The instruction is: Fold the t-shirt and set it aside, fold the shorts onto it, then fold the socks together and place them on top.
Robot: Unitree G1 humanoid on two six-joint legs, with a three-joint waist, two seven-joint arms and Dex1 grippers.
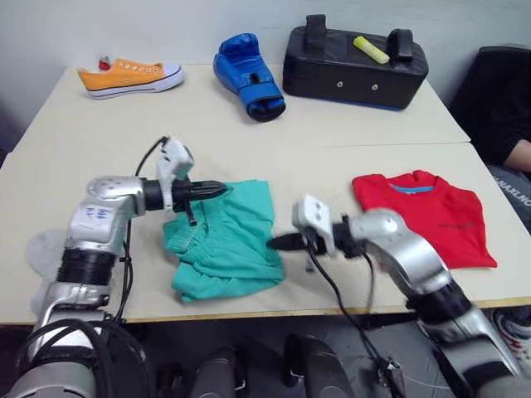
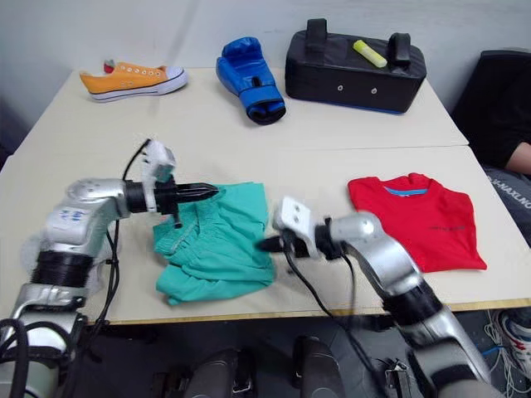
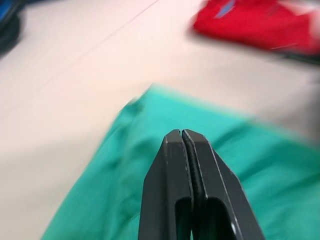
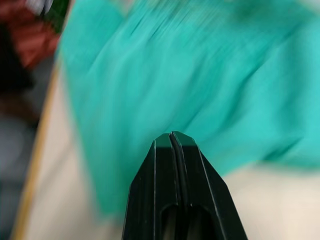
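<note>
While bunched, shorts (image 1: pixel 224 240) hide their waistband partly.

1. The left gripper (image 1: pixel 217 190) pointed toward the robot's right, its fingers (image 3: pixel 182 145) pressed together, forearm level.
2. The right gripper (image 1: pixel 276 242) pointed left, fingers (image 4: pixel 172 145) closed, elbow bent.

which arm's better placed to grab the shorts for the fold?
Left, likely. The left gripper hangs over the shorts near the rumpled waistband; the right gripper sits at their edge. Both sets of fingers are shut, so either must open first.
</note>
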